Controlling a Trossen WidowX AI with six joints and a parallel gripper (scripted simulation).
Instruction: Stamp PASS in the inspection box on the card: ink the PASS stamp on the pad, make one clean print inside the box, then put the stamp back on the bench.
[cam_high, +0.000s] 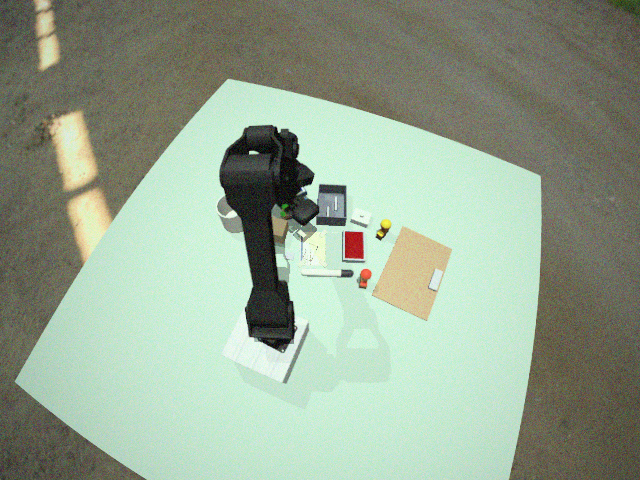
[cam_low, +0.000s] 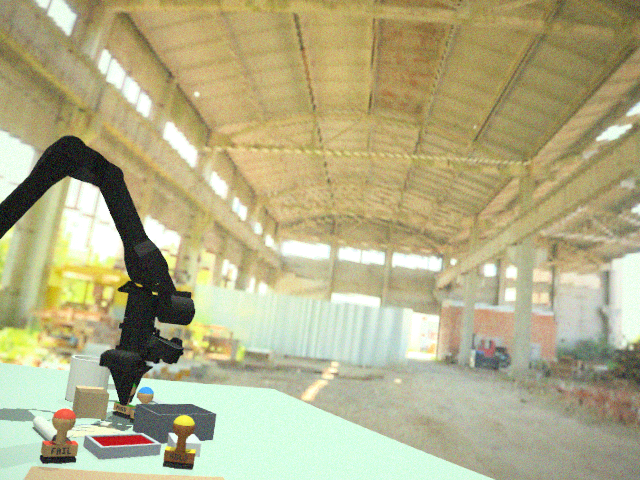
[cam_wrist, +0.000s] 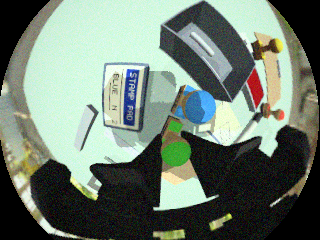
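Note:
My gripper (cam_low: 124, 401) (cam_wrist: 171, 135) is shut on the green-knobbed PASS stamp (cam_high: 282, 212) (cam_low: 123, 411) (cam_wrist: 176, 152), low at the bench; the fingers hide part of it. The card (cam_high: 313, 249) (cam_low: 98, 429) lies beside the open red ink pad (cam_high: 354, 245) (cam_low: 121, 440) (cam_wrist: 255, 89). Marks show on the card, but the inspection box is too small to make out. A closed pad labelled blue (cam_wrist: 125, 97) lies to the left in the wrist view. A blue-knobbed stamp (cam_low: 145, 393) (cam_wrist: 200, 106) stands close beside the PASS stamp.
A dark open tray (cam_high: 331, 220) (cam_low: 172, 422) is near the blue stamp. A tan block (cam_high: 279, 230) (cam_low: 90, 401) and white mug (cam_high: 230, 219) (cam_low: 85, 379) are near the gripper. The FAIL stamp (cam_high: 365, 274), yellow HOLD stamp (cam_high: 385, 224), marker (cam_high: 323, 272) and brown board (cam_high: 408, 268) lie further off.

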